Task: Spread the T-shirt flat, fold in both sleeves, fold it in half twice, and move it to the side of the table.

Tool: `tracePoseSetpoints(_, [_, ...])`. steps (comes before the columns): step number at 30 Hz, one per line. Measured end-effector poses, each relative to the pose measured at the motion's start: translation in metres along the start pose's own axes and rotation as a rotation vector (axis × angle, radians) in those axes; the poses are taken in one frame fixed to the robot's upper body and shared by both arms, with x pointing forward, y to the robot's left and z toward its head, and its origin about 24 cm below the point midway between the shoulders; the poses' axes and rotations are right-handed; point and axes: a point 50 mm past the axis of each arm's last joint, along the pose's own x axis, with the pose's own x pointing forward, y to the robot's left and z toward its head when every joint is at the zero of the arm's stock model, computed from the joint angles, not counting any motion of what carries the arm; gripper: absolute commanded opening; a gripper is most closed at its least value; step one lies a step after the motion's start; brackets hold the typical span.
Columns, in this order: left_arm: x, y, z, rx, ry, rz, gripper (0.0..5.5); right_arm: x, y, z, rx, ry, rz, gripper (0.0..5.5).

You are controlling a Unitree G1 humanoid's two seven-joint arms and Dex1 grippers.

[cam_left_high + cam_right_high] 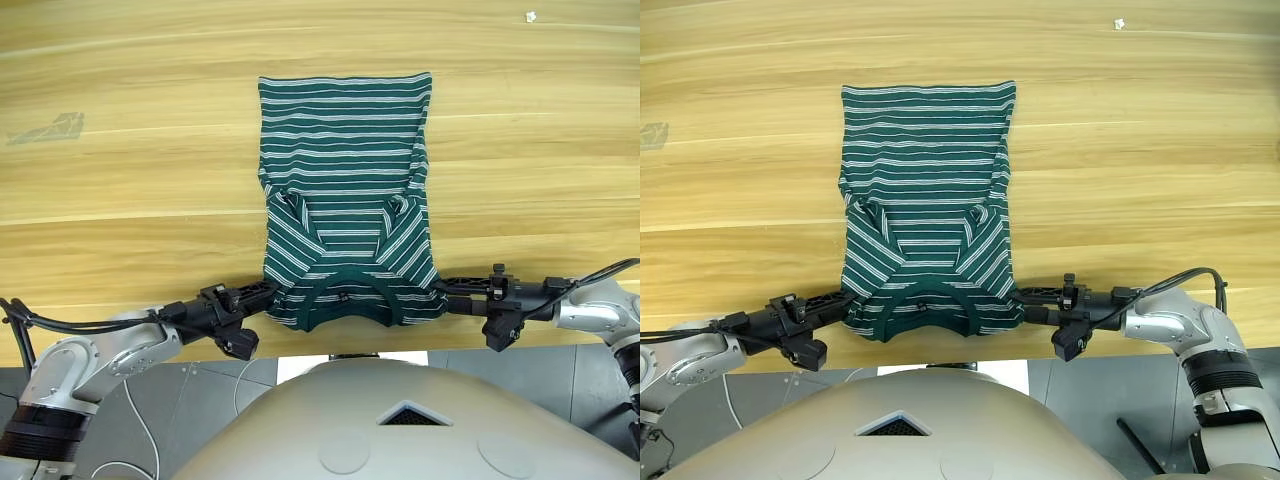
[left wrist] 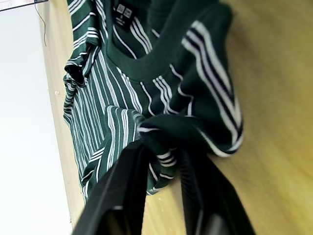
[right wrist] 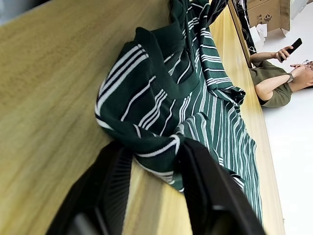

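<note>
A dark green T-shirt (image 1: 345,190) with white stripes lies on the wooden table (image 1: 130,200), both sleeves folded in, collar (image 1: 345,288) at the near edge. My left gripper (image 1: 272,291) is shut on the T-shirt's near left shoulder corner; the cloth is pinched between its black fingers (image 2: 128,188). My right gripper (image 1: 443,286) is shut on the near right shoulder corner, and striped fabric (image 3: 146,142) bunches between its fingers (image 3: 200,186). The hem (image 1: 928,90) lies at the far end.
The table's near edge (image 1: 120,345) runs just under both grippers. A small white scrap (image 1: 531,16) lies far right. A faint grey patch (image 1: 48,128) marks the wood at far left. Bare wood flanks the shirt on both sides.
</note>
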Motion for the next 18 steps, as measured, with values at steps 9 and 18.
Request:
tracePoseSetpoints(9, [-0.002,-0.003,0.000,0.004,0.003,-0.027,0.00,0.005,0.002,-0.003,0.032,0.005,0.007,0.00])
tracePoseSetpoints(18, [-0.020,-0.003,0.006,-0.524,0.009,-0.017,0.00,-0.011,-0.007,0.005,0.733,0.017,0.048,0.00])
